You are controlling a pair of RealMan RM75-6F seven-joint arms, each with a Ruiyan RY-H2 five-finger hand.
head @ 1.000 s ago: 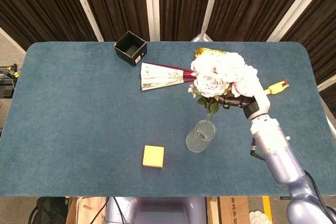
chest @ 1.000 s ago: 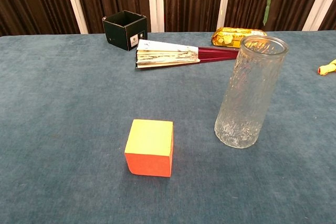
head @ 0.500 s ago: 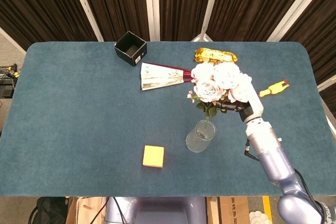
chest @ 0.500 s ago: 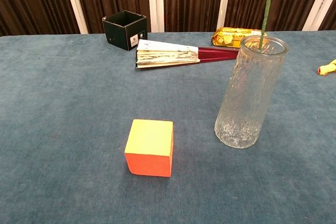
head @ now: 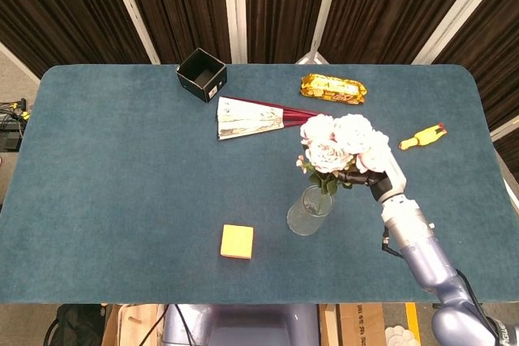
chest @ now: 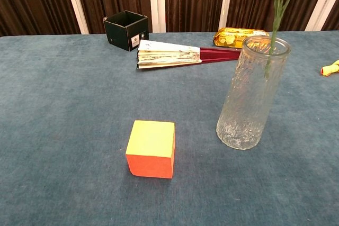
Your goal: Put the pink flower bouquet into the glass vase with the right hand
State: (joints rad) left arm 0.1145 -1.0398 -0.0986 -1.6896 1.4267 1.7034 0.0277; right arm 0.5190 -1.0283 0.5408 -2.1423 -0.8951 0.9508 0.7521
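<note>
Right hand is gripping the pink flower bouquet, stems dipping into the glass vase on the bench | risk: sideways pull on stems could tip the tall vase | left hand out of view

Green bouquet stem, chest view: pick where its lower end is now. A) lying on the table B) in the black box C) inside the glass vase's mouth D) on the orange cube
C: the green bouquet stem passes below the rim of the clear glass vase, visible through the glass.
</note>
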